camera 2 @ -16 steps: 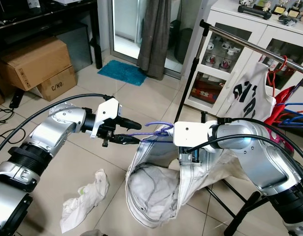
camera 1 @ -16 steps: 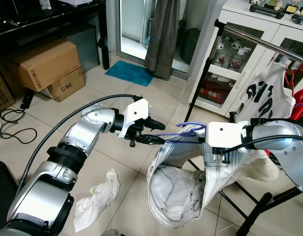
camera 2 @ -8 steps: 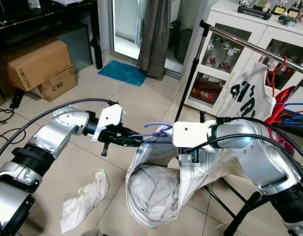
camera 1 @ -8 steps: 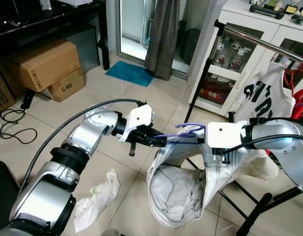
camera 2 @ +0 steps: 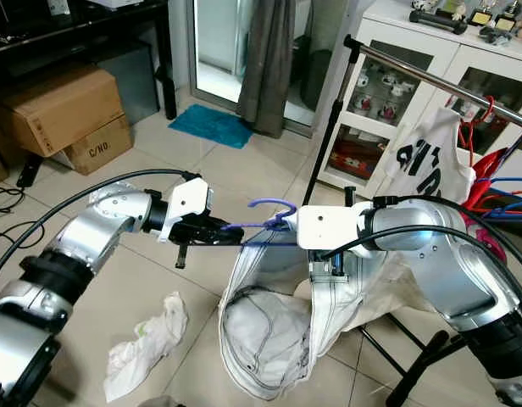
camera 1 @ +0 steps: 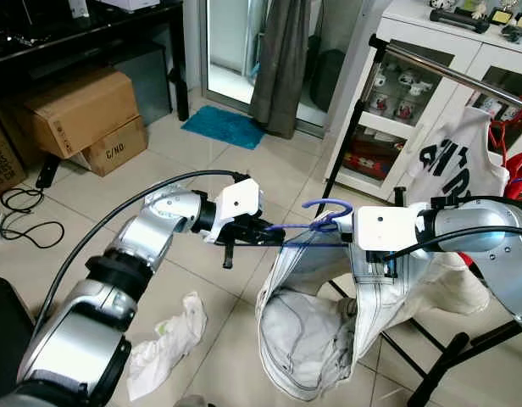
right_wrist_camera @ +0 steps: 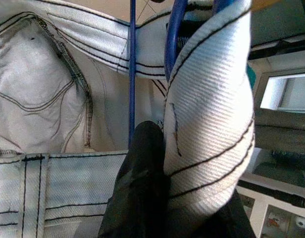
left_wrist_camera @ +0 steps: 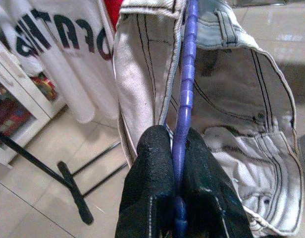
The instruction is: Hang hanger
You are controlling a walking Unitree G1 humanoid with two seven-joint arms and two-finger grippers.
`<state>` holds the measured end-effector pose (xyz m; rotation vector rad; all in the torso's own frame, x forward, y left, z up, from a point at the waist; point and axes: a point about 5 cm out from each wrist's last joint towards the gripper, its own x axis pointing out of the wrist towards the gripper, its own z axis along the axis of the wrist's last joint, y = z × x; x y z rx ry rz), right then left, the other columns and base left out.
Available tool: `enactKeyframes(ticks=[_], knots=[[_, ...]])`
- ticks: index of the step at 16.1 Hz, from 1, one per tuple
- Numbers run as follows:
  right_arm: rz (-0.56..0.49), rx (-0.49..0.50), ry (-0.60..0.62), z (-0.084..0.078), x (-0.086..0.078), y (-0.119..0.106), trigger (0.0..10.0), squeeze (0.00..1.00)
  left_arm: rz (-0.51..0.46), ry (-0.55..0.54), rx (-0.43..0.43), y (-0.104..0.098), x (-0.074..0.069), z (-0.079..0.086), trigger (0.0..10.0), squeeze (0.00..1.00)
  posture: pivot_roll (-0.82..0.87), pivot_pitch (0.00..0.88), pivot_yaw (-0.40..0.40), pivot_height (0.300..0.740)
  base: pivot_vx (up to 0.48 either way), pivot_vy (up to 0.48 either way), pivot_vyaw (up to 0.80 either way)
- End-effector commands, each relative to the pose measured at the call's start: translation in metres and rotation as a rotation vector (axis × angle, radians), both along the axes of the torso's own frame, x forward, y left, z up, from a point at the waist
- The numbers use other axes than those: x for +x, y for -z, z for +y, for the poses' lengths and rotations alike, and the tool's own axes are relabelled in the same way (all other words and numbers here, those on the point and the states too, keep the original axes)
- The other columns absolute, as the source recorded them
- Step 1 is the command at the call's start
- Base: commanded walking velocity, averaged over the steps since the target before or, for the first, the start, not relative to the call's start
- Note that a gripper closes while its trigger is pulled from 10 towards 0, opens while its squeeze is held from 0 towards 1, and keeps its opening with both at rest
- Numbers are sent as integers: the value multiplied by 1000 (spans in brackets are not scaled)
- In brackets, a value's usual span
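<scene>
A blue wire hanger [camera 1: 308, 227] is held level between my two arms, its hook [camera 2: 274, 209] pointing up. White jeans [camera 1: 316, 326] hang from it, the waistband spread open. My left gripper [camera 1: 265, 231] is shut on the hanger's left end; in the left wrist view the black fingers [left_wrist_camera: 152, 198] pinch the blue wire [left_wrist_camera: 186, 94]. My right gripper [camera 2: 335, 270] is shut on the jeans' waistband [right_wrist_camera: 207, 114] with the hanger wire [right_wrist_camera: 132, 69] beside it. The clothes rail [camera 1: 452, 72] runs above and behind, at the right.
A white printed T-shirt [camera 1: 460, 165] and red and blue hangers [camera 2: 490, 191] hang on the rail. A white cabinet [camera 2: 388, 102] stands behind. A crumpled cloth [camera 1: 163, 343] lies on the tiled floor. Cardboard boxes [camera 1: 74, 114] sit at far left, a grey curtain [camera 1: 282, 59] at the back.
Both grippers are at about the same height as before, and the jeans hang about as high as before. The left wrist rotated slightly.
</scene>
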<state>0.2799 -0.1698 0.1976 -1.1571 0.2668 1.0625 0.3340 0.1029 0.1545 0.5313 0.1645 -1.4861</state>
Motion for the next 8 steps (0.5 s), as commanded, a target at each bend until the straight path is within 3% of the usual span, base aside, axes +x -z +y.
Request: enactKeyframes(ticks=[1, 2, 3, 4, 5, 8], knots=[[-45, 2, -38, 4, -1, -13, 10000, 0, -50, 18, -70, -11, -1, -11, 0, 0, 34, 0, -85, 740, 0, 0, 0], [-35, 40, -34, 6, 0, -17, 10000, 0, -72, 6, -113, -10, -4, -15, 0, 0, 35, 0, -88, 740, 0, 0, 0], [-14, 108, -25, 8, 0, -21, 10000, 337, -106, -19, -166, -10, -6, -19, 0, 0, 36, 0, -92, 740, 0, 0, 0], [-12, 135, -31, 9, 0, -24, 10000, 863, -120, -39, -191, -11, -7, -20, 0, 0, 37, 0, -92, 740, 0, 0, 0], [-13, 148, -37, 9, -1, -26, 10000, 1000, -129, -59, -204, -12, -7, -19, 0, 0, 39, 0, -92, 740, 0, 0, 0], [5, 196, -41, 5, -5, -29, 10000, 1000, -138, -129, -228, -12, -6, -9, 0, 0, 43, 0, -85, 740, 0, 0, 0]])
